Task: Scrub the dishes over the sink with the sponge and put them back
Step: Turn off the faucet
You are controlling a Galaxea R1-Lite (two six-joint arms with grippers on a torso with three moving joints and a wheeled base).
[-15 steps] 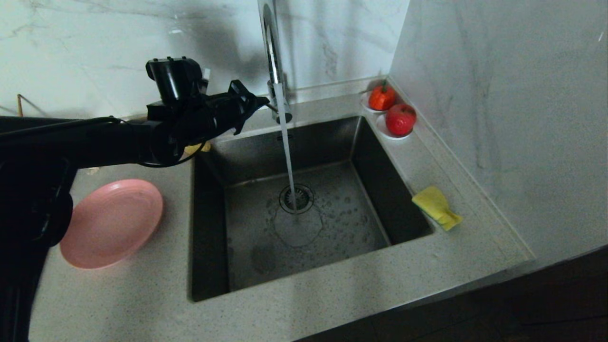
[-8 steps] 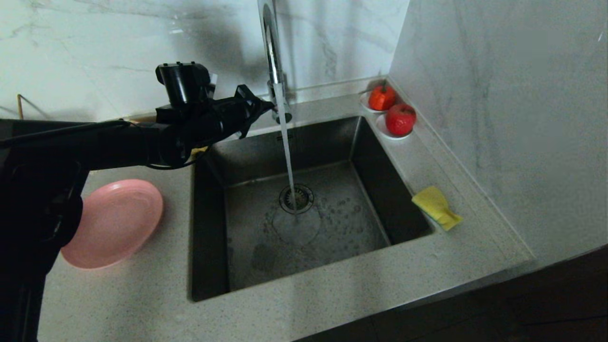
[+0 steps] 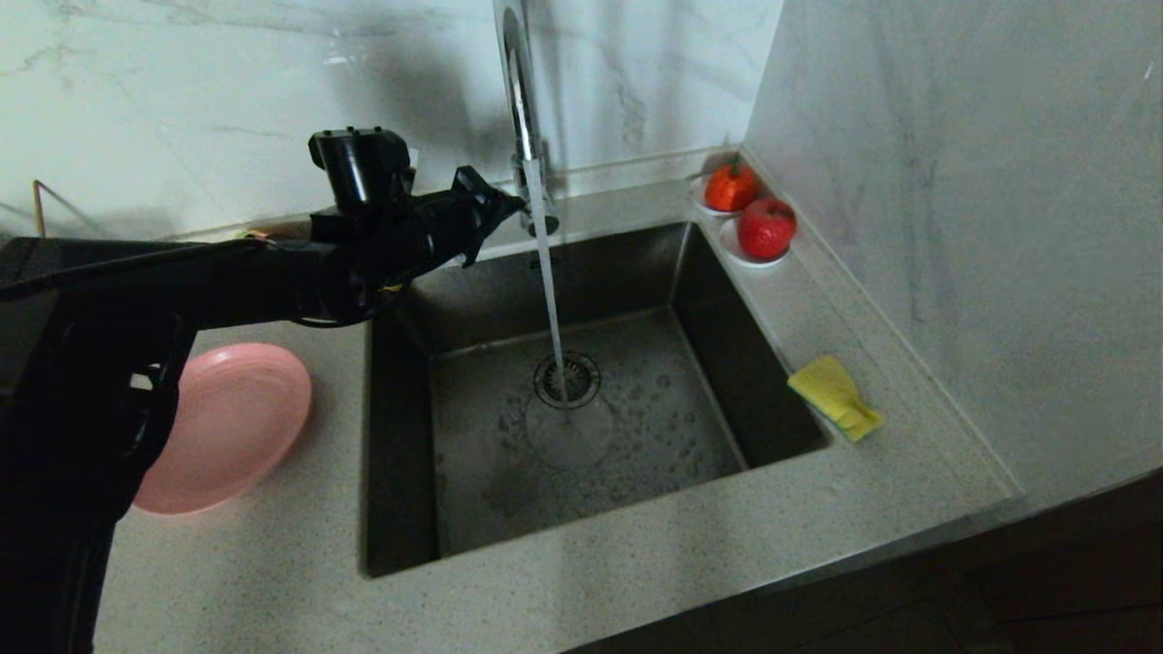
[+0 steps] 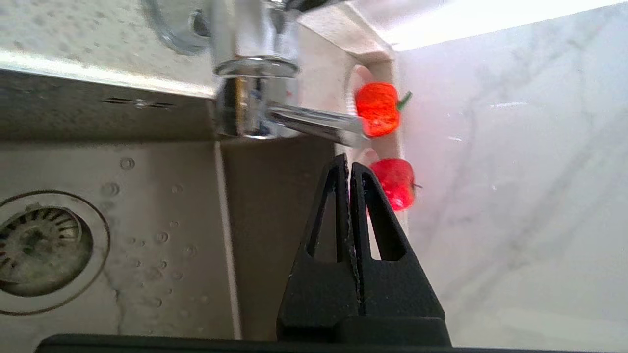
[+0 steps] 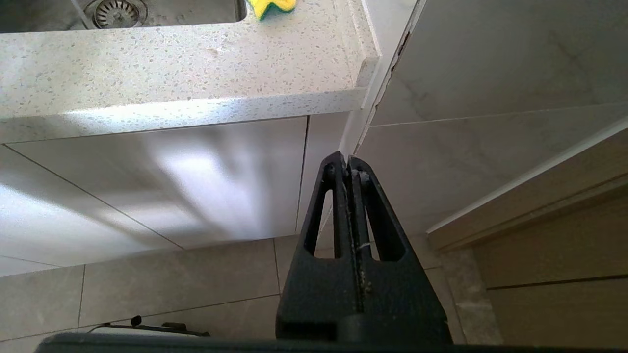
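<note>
Left end effector (image 3: 509,202) is clenched empty by the tap (image 3: 520,100). The plate (image 3: 238,418) looks light, stiff, slippery when wet; best pinched at its rim.

Looks like a home kitchen: steel sink (image 3: 581,400) set into a speckled stone countertop (image 3: 636,581), chrome tap (image 3: 518,100) running, marble-look wall tiles.

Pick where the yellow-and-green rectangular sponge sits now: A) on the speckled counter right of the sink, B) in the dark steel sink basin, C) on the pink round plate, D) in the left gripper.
A: the sponge lies on the counter just right of the sink rim, untouched.
</note>
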